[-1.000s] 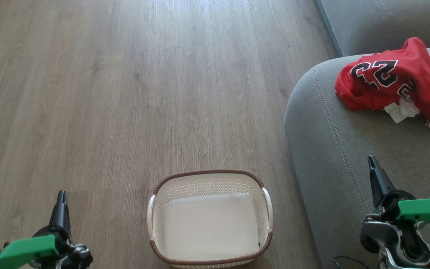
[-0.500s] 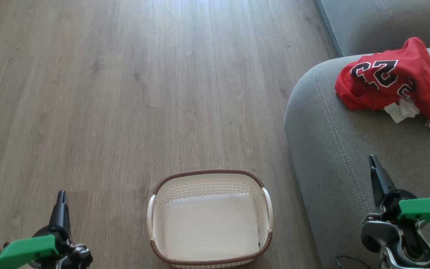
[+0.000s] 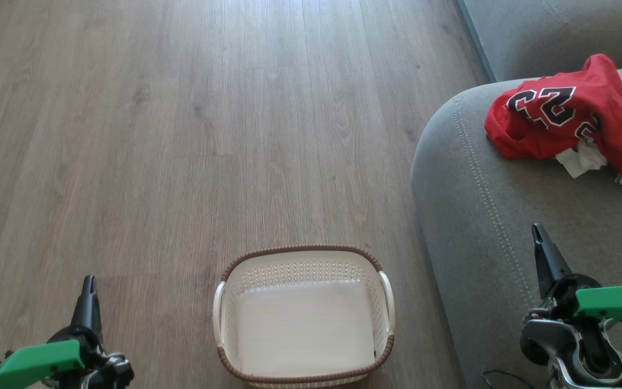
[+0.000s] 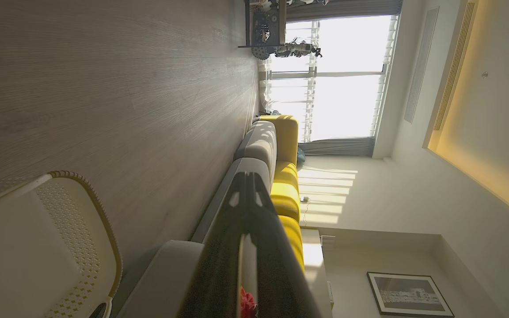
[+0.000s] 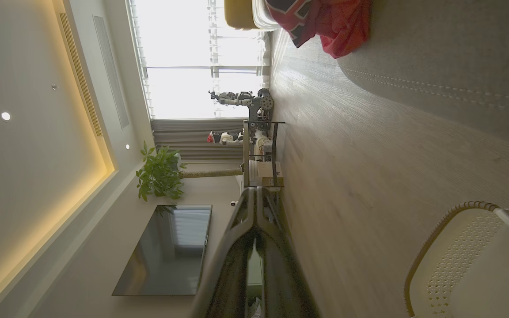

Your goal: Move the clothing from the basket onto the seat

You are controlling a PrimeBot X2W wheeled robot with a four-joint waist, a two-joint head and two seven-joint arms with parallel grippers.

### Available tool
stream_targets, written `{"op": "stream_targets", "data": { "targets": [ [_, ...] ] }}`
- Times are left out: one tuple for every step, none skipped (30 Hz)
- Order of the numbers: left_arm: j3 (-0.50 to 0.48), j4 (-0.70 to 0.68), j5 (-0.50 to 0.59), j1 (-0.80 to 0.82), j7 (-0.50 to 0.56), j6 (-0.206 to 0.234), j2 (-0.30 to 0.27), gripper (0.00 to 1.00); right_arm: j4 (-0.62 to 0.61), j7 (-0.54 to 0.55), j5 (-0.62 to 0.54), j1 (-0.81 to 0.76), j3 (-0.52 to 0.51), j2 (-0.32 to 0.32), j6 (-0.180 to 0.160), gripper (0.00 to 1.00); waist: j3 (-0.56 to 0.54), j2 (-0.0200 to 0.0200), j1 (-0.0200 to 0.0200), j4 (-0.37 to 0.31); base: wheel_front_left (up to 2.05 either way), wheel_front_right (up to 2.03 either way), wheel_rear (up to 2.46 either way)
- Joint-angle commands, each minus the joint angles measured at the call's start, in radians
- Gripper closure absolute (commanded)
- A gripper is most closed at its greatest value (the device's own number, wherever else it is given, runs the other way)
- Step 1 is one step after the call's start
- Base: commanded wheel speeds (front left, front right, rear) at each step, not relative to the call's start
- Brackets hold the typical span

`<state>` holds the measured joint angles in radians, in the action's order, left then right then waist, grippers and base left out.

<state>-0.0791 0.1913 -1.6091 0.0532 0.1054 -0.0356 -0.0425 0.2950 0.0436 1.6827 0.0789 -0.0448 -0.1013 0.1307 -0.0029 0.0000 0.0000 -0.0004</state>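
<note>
Clothing (image 3: 565, 121) lies on the seat (image 3: 478, 216), right of the empty basket (image 3: 303, 249). My left gripper (image 3: 89, 281) and right gripper (image 3: 536, 231) flank the basket, jaws pressed together.

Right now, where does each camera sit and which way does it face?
Head view: on the head, facing down at basket, floor and clothing on the seat; both jaws at bottom corners.
Left wrist view: along shut left jaws, across floor toward window.
Right wrist view: along shut right jaws, toward television.
All share the basket.

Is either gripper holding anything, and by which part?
Nothing is held. The left gripper and right gripper are shut and empty; the clothing lies on the seat.
</note>
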Motion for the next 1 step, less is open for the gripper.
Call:
{"op": "stream_targets", "data": {
  "targets": [
    [-0.034,-0.037,-0.001,0.049,0.005,-0.009,-0.010,1.00,-0.040,-0.005,0.010,0.047,0.025,-0.023,0.000,1.00,0.000,0.0000,0.0000,0.000,0.00,0.00,0.00]
  ]
}}
